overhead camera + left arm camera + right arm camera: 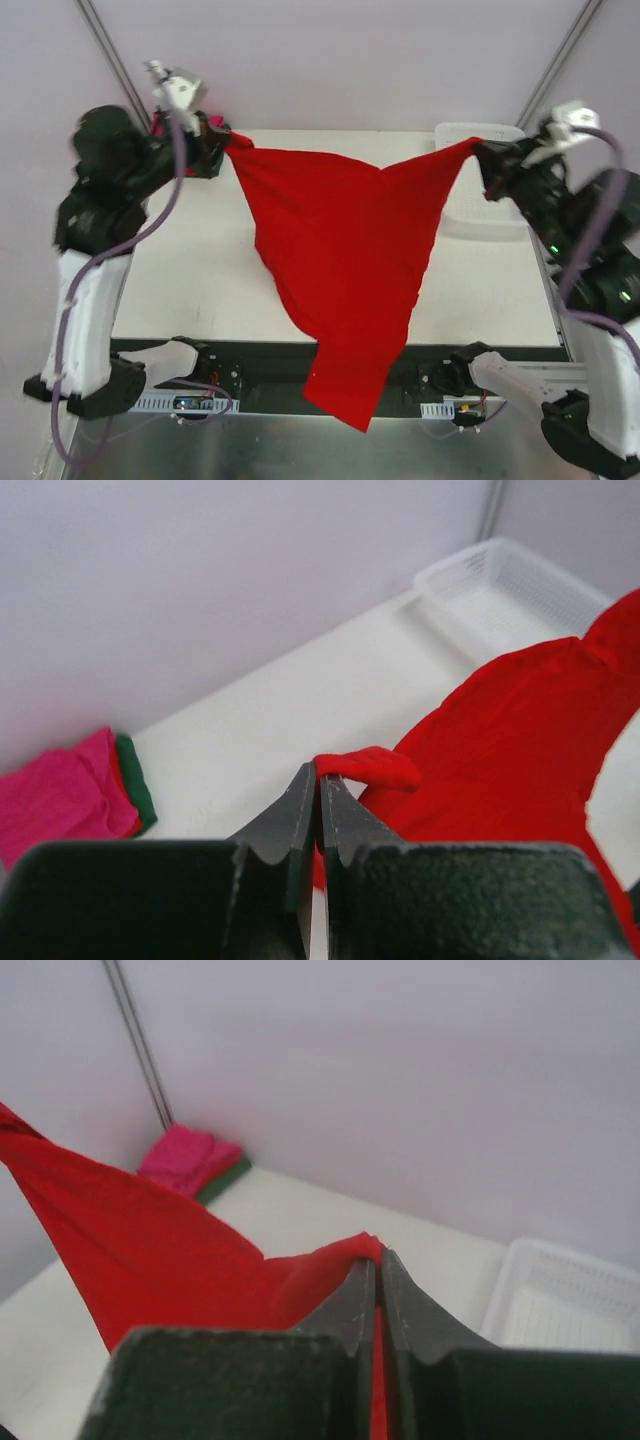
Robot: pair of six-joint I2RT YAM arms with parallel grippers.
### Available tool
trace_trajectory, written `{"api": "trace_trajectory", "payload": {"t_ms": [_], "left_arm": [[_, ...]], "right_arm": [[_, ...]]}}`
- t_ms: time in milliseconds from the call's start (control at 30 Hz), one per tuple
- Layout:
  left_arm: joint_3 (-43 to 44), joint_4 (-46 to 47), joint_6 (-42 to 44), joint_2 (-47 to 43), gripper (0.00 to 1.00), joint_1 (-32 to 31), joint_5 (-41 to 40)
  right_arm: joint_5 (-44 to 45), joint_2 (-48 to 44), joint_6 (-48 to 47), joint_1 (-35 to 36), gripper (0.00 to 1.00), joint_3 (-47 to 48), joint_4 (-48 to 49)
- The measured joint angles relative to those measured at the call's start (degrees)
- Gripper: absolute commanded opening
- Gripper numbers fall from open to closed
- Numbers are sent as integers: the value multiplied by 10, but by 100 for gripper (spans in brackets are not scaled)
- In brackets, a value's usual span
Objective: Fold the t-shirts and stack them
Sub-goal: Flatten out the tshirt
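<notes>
A large bright red t-shirt (345, 250) hangs stretched in the air between both arms, its lower end drooping past the table's near edge. My left gripper (222, 137) is shut on one corner of the red t-shirt (365, 767) at the back left. At the back right, my right gripper (482, 150) is shut on the other corner of the red t-shirt (330, 1265), with cloth pinched between its jaws. Folded t-shirts lie stacked in the table's back left corner, a magenta pink one (55, 795) on top of red and dark green (133, 780) ones.
A white lattice basket (478, 185) stands at the back right of the table (195, 270), just under my right gripper. Walls close off the back and sides. The folded stack (190, 1160) sits next to a thin pole in the corner.
</notes>
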Motion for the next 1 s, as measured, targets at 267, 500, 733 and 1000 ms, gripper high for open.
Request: {"api": "trace_trajectory", "payload": {"t_ms": [267,500,733,1000], "left_arm": [[155,-69,-32,-198,0,0,129],[202,-105,-50,-255,0,0,190],[193,-105,-30,-235,0,0,156],[-61,49,28,-160,0,0,-23]], "right_arm": [[-51,-159,8,0,1,137,-29],[-61,-193,10,0,1,170,-44],[-28,-163,-7,0,1,154,-42],[46,-66,-23,0,1,1,62]]}}
